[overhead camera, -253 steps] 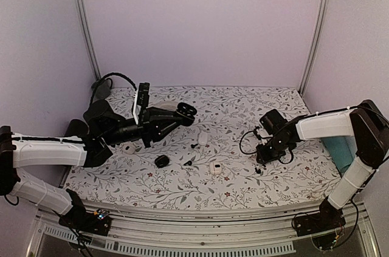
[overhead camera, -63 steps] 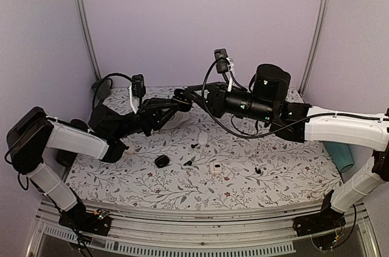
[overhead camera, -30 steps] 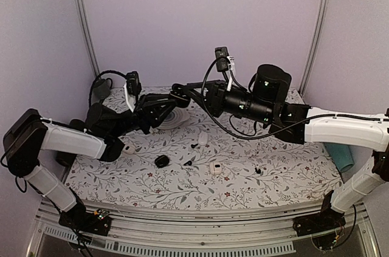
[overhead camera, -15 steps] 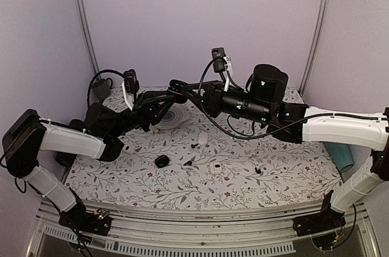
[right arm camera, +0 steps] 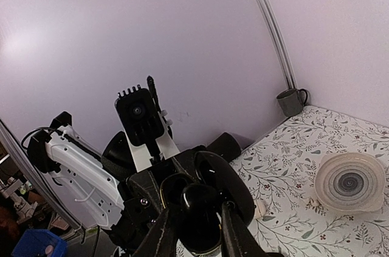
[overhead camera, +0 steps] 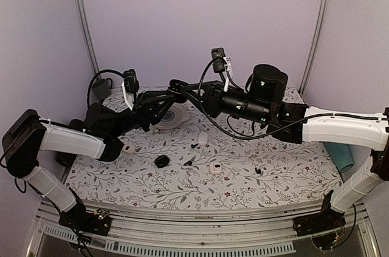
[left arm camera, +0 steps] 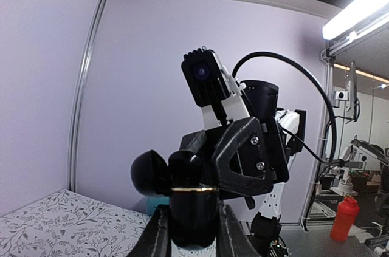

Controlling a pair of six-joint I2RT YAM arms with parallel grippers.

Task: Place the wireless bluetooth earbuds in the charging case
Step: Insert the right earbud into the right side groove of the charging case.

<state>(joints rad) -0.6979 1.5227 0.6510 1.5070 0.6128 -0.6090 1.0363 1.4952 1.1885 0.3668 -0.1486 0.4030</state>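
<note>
Holding the black charging case (left arm camera: 193,205) aloft, your left gripper (left arm camera: 194,233) meets your right gripper (right arm camera: 196,233) tip to tip (set narrow around something black, whether gripped I cannot tell), while loose wireless bluetooth earbuds (overhead camera: 194,145) lie on the table (overhead camera: 292,178) below.

A floral-print surface (overhead camera: 292,181) carries a pale, ribbed round dish (right arm camera: 352,189) near its far edge, left of centre. A grey mug (right arm camera: 292,102) stands upright in the far left corner. A teal object (overhead camera: 343,157) sits at the right edge. A red bottle (left arm camera: 344,220) stands beyond the surface.
</note>
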